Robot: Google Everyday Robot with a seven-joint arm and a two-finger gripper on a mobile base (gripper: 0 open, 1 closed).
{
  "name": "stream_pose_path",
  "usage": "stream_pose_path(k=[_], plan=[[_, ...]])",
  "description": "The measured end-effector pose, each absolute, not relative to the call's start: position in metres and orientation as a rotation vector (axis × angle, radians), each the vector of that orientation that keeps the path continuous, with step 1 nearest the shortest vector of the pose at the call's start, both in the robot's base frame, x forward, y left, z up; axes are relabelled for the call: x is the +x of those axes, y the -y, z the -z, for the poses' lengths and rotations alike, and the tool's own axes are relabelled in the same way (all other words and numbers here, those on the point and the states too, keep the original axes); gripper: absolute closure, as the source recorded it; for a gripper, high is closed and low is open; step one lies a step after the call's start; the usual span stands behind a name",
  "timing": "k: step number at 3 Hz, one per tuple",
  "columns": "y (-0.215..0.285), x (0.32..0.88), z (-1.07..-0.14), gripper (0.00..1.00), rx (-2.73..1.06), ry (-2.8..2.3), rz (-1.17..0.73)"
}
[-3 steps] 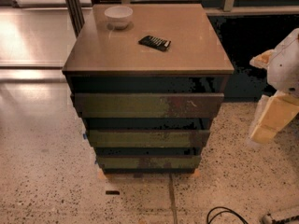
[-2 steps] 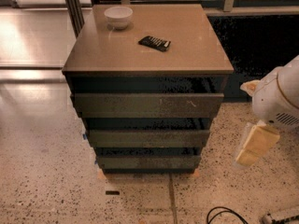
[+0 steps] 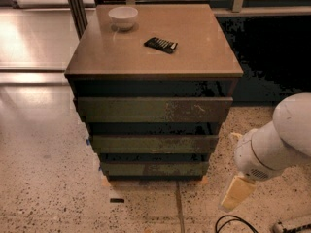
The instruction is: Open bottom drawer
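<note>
Here, the gripper (image 3: 236, 193) hangs beside the shut bottom drawer (image 3: 154, 169).

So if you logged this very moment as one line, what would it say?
bottom drawer: shut, untouched | gripper: low beside cabinet, touching nothing | cabinet top: white bowl, black object

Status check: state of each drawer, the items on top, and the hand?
bottom drawer: shut, untouched
middle drawer: shut
top drawer: shut
bowl: upright on cabinet top
black flat object: lying flat on cabinet top
hand: low, right of the drawers, apart from them
</note>
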State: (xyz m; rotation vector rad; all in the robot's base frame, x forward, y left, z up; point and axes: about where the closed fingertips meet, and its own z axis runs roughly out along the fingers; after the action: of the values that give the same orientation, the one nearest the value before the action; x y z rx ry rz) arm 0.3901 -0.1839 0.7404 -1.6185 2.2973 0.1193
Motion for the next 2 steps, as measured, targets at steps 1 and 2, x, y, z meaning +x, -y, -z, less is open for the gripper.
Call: stream_pose_path(k=[1,2], plan=[[0.183,0.39,-0.737,0.0,-1.62,-2.295,-0.122],[0.176,0.393,-0.702,0.0,-1.631,-2.273,-0.146]])
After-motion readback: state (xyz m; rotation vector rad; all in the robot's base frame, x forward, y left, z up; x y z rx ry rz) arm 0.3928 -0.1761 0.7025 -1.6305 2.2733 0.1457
